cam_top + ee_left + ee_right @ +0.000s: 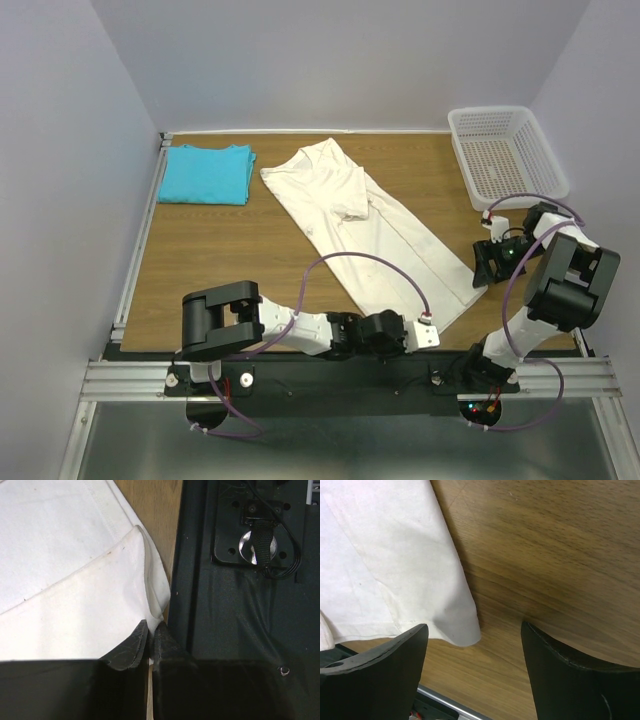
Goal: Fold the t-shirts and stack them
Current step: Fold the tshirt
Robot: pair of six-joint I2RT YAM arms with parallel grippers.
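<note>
The cream t-shirt lies spread out diagonally across the middle of the wooden table. The turquoise t-shirt lies folded at the back left. My left gripper is at the near edge, shut on the cream t-shirt's near hem corner, which is pinched between the fingertips. My right gripper is low at the shirt's right hem corner. In the right wrist view it is open, with that corner lying flat just ahead between the fingers, untouched.
A white perforated basket stands at the back right. The black base plate and metal rail run along the near edge beside my left gripper. Bare wood lies right of the cream shirt.
</note>
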